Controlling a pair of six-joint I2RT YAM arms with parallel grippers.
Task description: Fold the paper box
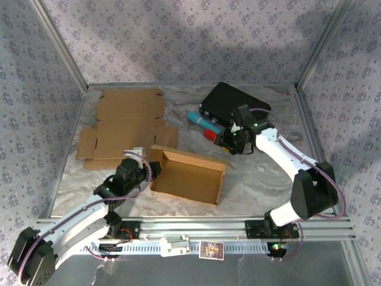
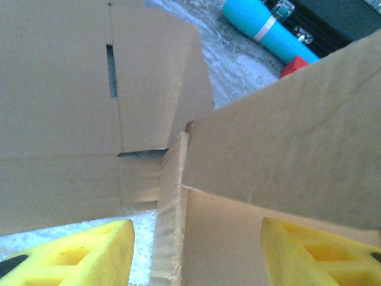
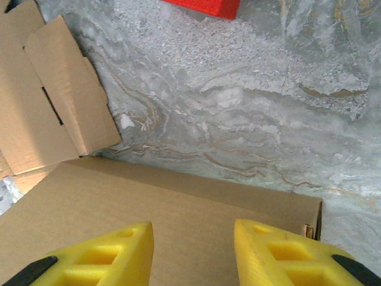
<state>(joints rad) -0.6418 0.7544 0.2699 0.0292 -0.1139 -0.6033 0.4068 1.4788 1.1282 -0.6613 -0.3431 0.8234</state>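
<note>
The paper box [image 1: 189, 177] lies half-folded in the middle of the table, an open brown tray with raised walls. My left gripper [image 1: 143, 165] sits at its left end. In the left wrist view this gripper [image 2: 196, 256] is open, and the box's upright left wall [image 2: 169, 208] stands between the yellow fingers [image 2: 77, 256] without touching them. My right gripper [image 1: 227, 143] hovers at the box's back right corner. In the right wrist view it [image 3: 193, 250] is open, with nothing between its fingers, over the box's outer back panel [image 3: 178, 208].
A flat cardboard blank [image 1: 128, 125] lies at the back left, close to the box. A black case [image 1: 232, 101], a blue cylinder [image 1: 199, 118] and a red item [image 1: 211, 134] sit behind the right gripper. Patterned walls enclose the table.
</note>
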